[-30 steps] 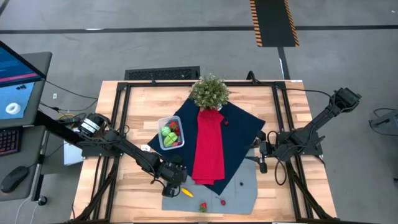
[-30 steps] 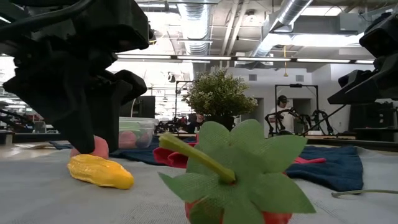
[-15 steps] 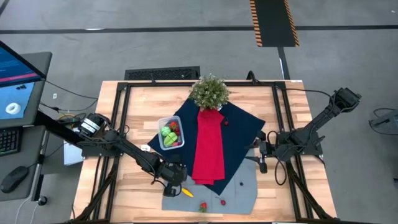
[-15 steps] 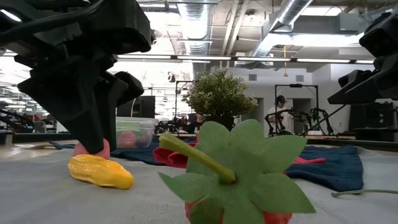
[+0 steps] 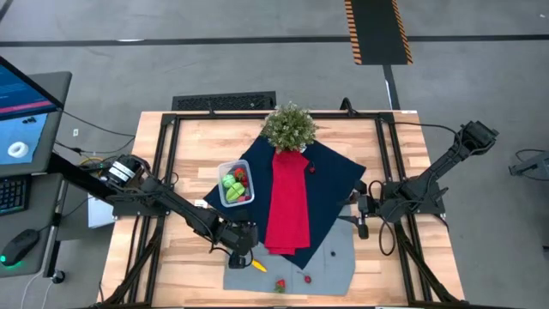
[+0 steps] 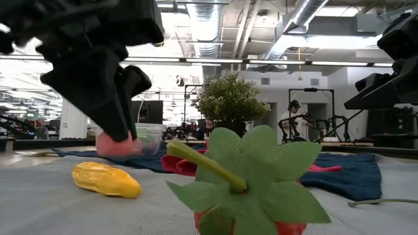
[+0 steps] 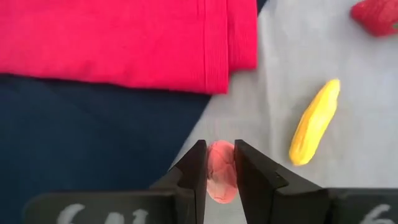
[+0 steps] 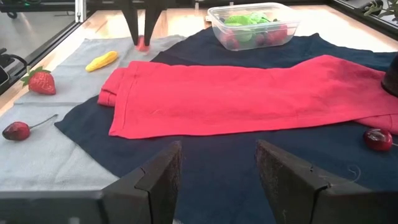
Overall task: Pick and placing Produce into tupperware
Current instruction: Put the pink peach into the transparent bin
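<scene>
Left pincer clamped on pink produce, raised clear of grey cloth for carrying; tupperware ahead. Right pincer apart, waiting.

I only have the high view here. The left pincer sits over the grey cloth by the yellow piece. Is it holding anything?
Observer: Yes, the left wrist view shows the left pincer shut on the pink piece.
Operator: Is it off the cloth?
Observer: The low view shows it hanging clear above the grey cloth, higher than the yellow piece.
Operator: And the right pincer?
Observer: Its wrist view shows it open and empty over the navy cloth.
</scene>
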